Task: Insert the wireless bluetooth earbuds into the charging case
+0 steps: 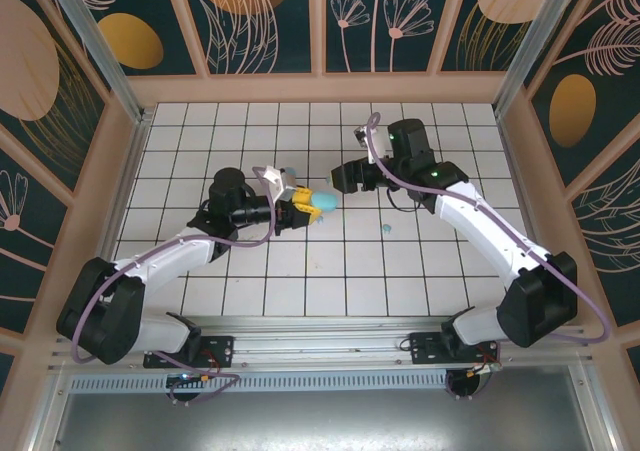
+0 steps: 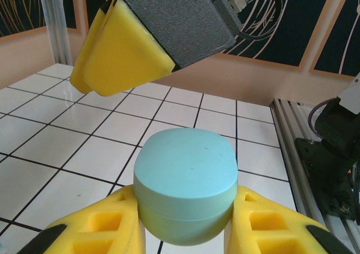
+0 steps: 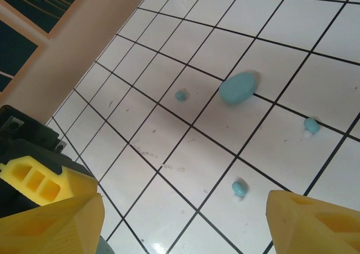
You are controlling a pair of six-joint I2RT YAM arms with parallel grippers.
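Left wrist view first: the left gripper (image 2: 185,234) is clamped on the charging case (image 2: 185,175). Its yellow fingers (image 2: 95,228) pinch the case from both sides, and the lid looks closed with the seam showing. Just above the case hangs one padded finger (image 2: 121,51) of the right gripper (image 3: 180,231). That gripper's jaws stand wide apart with nothing between them.

Looking down past it, the white tiled counter (image 3: 140,169) has the nearest earbud (image 3: 239,188) almost under the gripper. A second earbud (image 3: 311,125) sits off to one side and a third earbud (image 3: 180,95) lies further out. That third one is near a bigger oval piece (image 3: 238,88), which could be another case, hard to say.

From the top view, the case sits right between the two grippers, and a loose earbud (image 1: 386,231) lies on the right arm's side of it. So the right arm looks like the nearer one for picking, since the left is busy holding. The lid probably has to open before anything goes in.
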